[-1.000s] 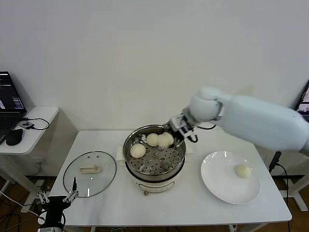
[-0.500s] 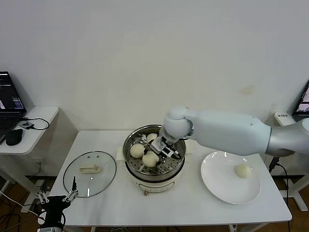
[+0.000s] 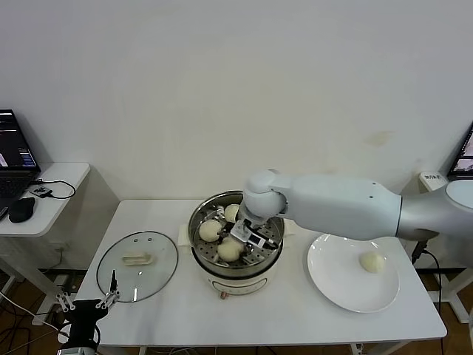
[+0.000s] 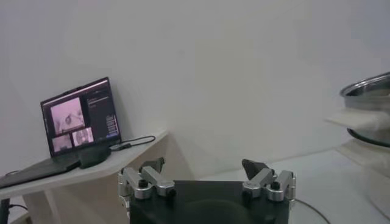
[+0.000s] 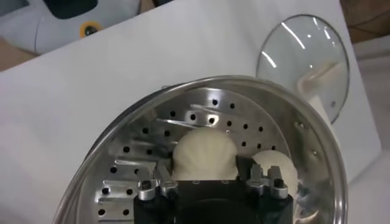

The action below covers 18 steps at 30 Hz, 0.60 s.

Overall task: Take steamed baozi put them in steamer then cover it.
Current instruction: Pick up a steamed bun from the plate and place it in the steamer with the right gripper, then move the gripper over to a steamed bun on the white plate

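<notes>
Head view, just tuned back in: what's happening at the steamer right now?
The right end effector is down inside the steamer, its fingers around a baozi resting on the perforated tray. Two more baozi sit in the steamer beside it. One last baozi waits on the white plate. The cover lies on the table, off to the steamer's left. The left end effector is parked open by the table's front-left corner.

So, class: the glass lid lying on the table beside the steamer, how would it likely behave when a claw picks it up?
The cover is probably stiff and fragile: it looks like clear glass in a metal rim. Its smooth dome seems slippery, so the bar handle is likely the safest grip. Lying flat on the table, it should not roll.
</notes>
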Available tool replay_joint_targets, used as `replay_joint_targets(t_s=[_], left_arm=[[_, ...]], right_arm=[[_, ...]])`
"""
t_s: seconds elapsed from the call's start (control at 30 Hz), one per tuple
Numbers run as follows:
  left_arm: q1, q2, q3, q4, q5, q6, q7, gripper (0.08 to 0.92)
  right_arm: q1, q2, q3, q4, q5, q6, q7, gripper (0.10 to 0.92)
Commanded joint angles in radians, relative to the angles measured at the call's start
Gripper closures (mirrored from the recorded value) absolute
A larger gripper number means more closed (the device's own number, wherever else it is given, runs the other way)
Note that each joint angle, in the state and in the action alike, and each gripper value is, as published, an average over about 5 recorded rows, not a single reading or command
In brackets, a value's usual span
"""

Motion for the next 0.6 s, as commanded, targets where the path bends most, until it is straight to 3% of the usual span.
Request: replay_joint_targets(t_s=[0.03,0.33,0.6], left_arm=[[-0.001,0.003,0.000,0.003,0.000,0.001,0.001,0.177],[-0.001,0.015,-0.005,0.007,-0.001,0.000,0.002,0.177],[-0.008,0.029,-0.001,0.014,-0.005,0.000,0.003,0.177]], right_arm=[[0.019,-0.030,0.025,0.024,-0.004,0.024,0.023,0.249],[0.101,-0.203,0.129,0.076,0.121,-0.038,-0.009,0.203],[0.141,-0.482,0.165,0.130,0.220,-0.269,-0.079,0.203]])
